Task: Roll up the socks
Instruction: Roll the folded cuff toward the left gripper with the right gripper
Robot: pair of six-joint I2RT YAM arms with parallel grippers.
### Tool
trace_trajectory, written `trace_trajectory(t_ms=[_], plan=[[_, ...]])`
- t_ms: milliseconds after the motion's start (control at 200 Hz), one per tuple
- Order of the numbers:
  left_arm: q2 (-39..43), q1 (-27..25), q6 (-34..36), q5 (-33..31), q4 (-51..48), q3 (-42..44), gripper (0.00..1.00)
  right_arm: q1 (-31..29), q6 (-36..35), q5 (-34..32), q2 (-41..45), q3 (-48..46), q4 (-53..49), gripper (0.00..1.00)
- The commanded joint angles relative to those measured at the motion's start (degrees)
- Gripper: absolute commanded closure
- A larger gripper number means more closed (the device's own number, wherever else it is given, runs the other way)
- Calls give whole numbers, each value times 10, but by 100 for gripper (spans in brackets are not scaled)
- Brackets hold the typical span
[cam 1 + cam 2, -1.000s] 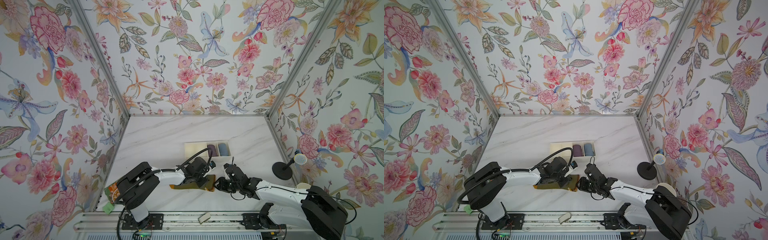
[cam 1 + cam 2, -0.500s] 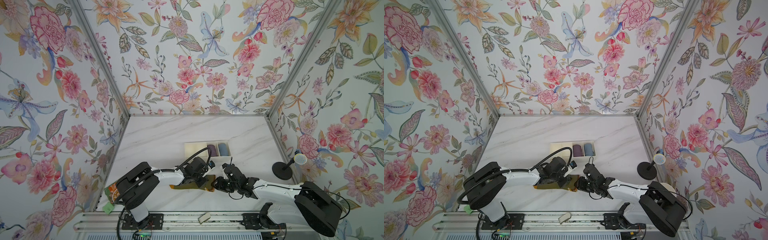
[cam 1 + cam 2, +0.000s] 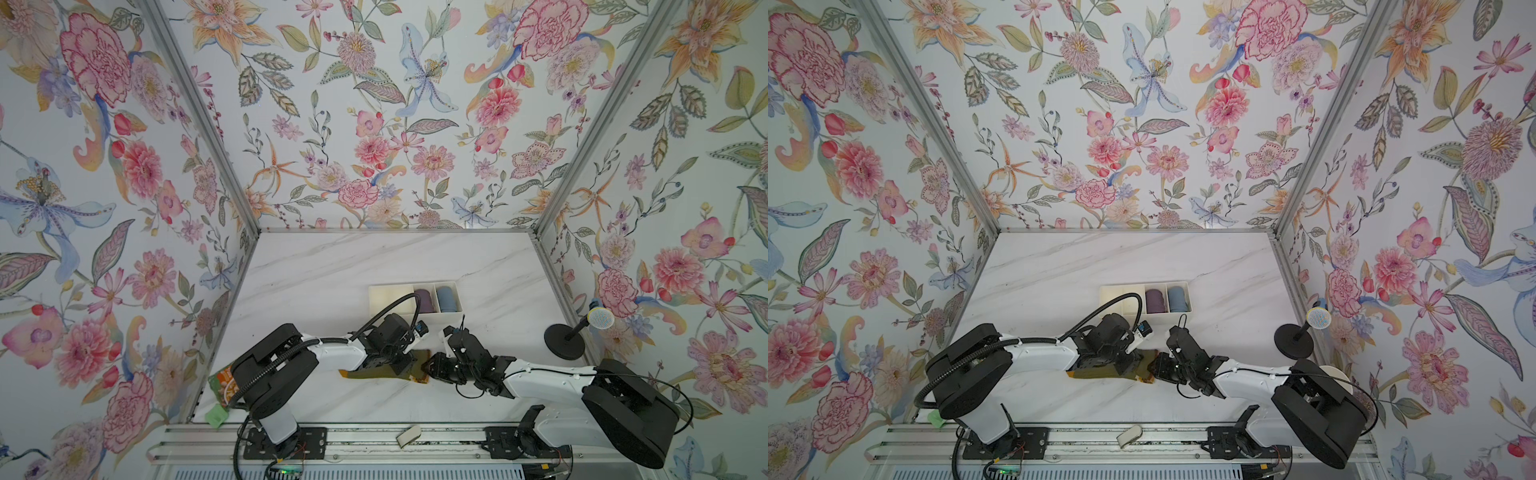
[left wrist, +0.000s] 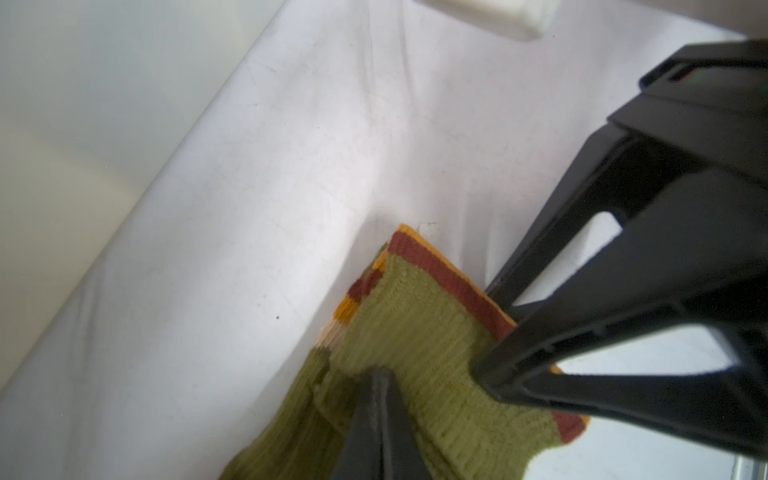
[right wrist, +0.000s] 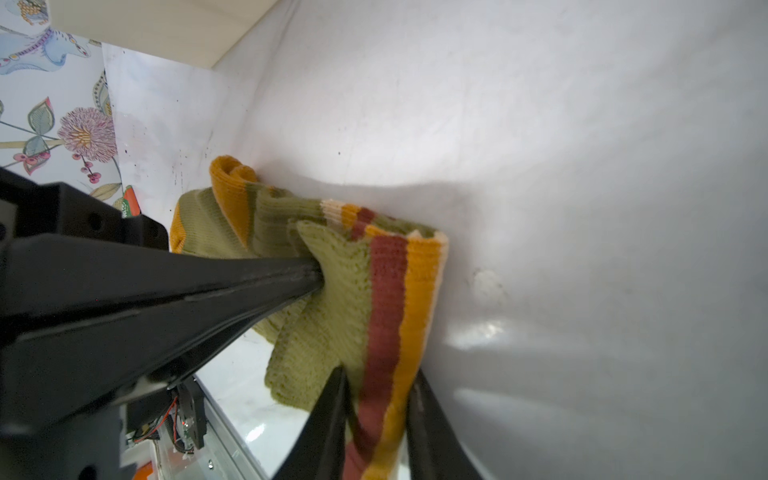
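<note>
The olive-green socks [image 3: 374,374] [image 3: 1100,375] lie flat near the table's front middle, with the striped cuff end to the right. In the left wrist view my left gripper [image 4: 379,399] is shut, pinching a pucker of olive sock [image 4: 415,332] fabric just behind the cuff. My right gripper [image 5: 380,415] has a finger on each side of the brown and orange cuff band of the socks [image 5: 332,311] and presses it. In both top views the left gripper [image 3: 401,361] [image 3: 1128,362] and right gripper [image 3: 430,368] [image 3: 1156,368] meet nose to nose over the cuff.
A white three-part tray [image 3: 390,296] behind the grippers holds a purple sock roll [image 3: 424,301] and a blue sock roll [image 3: 446,299]. A microphone on a black stand [image 3: 564,341] is at the right wall. A snack packet [image 3: 224,382] lies at the front left.
My right gripper has slid slightly left onto the cuff and its jaws have narrowed on the striped band. The left gripper has stayed shut in place.
</note>
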State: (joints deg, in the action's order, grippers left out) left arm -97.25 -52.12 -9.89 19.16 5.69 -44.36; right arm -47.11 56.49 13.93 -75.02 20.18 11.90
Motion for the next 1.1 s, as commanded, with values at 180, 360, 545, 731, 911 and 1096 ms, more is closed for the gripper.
trace_trajectory(t_ms=[180, 360, 545, 731, 911, 1096], plan=[[16, 14, -18, 21, -6, 15, 100, 2, -30, -39, 8, 10, -52, 90], [38, 26, -26, 31, -8, 9, 100, 2, -68, -62, 22, 45, -136, 92], [72, 41, -29, 33, -21, 10, 100, 4, -92, -79, 26, 72, -201, 92], [109, 55, -26, 20, -44, 36, 100, 2, -117, -106, 25, 105, -266, 92], [119, 57, -39, 12, -42, 54, 100, -2, -136, -131, 20, 137, -314, 92], [133, 61, -63, 12, -38, 64, 100, -10, -154, -176, 9, 175, -380, 92]])
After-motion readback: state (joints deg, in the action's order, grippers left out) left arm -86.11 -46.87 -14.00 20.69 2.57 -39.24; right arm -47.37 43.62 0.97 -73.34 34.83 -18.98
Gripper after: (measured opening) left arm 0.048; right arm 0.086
